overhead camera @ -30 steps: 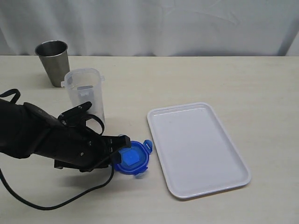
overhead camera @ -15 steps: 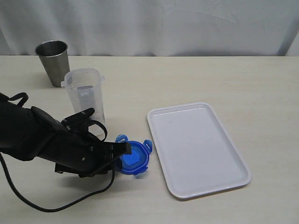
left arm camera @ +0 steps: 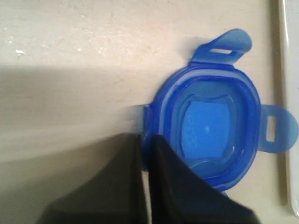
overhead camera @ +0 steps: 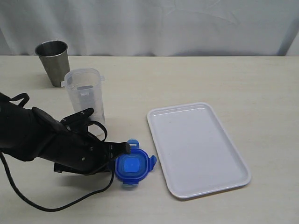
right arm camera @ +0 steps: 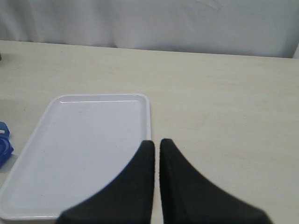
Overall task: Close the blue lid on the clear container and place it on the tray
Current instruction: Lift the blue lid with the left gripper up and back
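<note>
Lid (left arm camera: 210,135) in left gripper (left arm camera: 145,140), beside tray (overhead camera: 201,149)

The black left gripper (left arm camera: 145,141) covers one edge of the small bright-blue plastic lid (left arm camera: 210,126); the right wrist view's border cuts off most of it.

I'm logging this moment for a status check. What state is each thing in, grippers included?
blue lid: off the container, pinched at its edge.
clear container: upright, mouth open, no lid on it.
tray: lying flat, container not on it.
steel cup: upright, open top.
left gripper: shut on the blue lid.
right gripper: shut, holding nothing.
</note>
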Tool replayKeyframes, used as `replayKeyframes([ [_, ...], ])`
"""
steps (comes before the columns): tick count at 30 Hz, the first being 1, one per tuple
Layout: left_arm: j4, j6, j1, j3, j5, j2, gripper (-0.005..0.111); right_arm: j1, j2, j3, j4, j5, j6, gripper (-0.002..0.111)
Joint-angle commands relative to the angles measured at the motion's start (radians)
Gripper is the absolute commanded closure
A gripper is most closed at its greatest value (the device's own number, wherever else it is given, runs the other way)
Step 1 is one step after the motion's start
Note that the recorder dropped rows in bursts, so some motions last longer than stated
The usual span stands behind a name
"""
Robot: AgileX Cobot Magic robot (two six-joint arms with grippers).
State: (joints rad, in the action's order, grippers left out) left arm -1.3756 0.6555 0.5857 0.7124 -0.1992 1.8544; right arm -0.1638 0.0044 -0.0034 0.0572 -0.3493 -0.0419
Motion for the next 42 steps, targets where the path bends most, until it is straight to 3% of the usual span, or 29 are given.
replayKeyframes([
  [1,0.058,0.006,0.009,-0.001,-0.010,-0.001,0.107,-0.003,-0.004,0.003,0.002,0.003,0.001,0.104],
  [11,0.169,0.006,0.009,-0.001,-0.087,-0.031,0.107,-0.003,-0.004,0.003,0.002,0.003,0.001,0.104],
  [23,0.430,-0.010,0.009,-0.001,-0.169,-0.188,0.107,-0.003,-0.004,0.003,0.002,0.003,0.001,0.104],
  [30,0.711,-0.029,0.009,-0.001,-0.239,-0.324,0.107,-0.003,-0.004,0.003,0.002,0.003,0.001,0.104],
  [42,1.036,-0.015,0.009,-0.001,-0.244,-0.569,0.107,-0.003,-0.004,0.003,0.002,0.003,0.001,0.104],
])
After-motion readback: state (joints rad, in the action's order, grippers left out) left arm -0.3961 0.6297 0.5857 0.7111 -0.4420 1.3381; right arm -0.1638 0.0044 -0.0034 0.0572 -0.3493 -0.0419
